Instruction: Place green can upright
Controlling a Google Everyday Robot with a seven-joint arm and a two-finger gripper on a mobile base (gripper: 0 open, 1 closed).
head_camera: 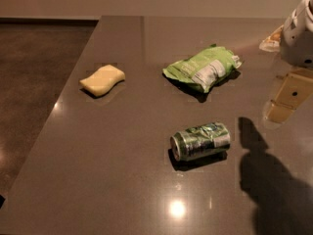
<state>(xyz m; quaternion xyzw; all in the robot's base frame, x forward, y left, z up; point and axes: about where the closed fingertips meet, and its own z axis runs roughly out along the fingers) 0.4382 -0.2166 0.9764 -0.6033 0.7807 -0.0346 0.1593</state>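
The green can lies on its side on the grey table, front of centre. It is dented, dark green with a white label patch, and its silver end faces left toward me. My gripper is a beige piece under the white arm housing at the right edge. It hangs above the table, to the right of the can and a little farther back, apart from it. It holds nothing that I can see.
A light-green crinkled snack bag lies behind the can. A yellow sponge lies at the left. A pale packet shows partly behind the arm at the far right. The table's left edge drops to a dark floor.
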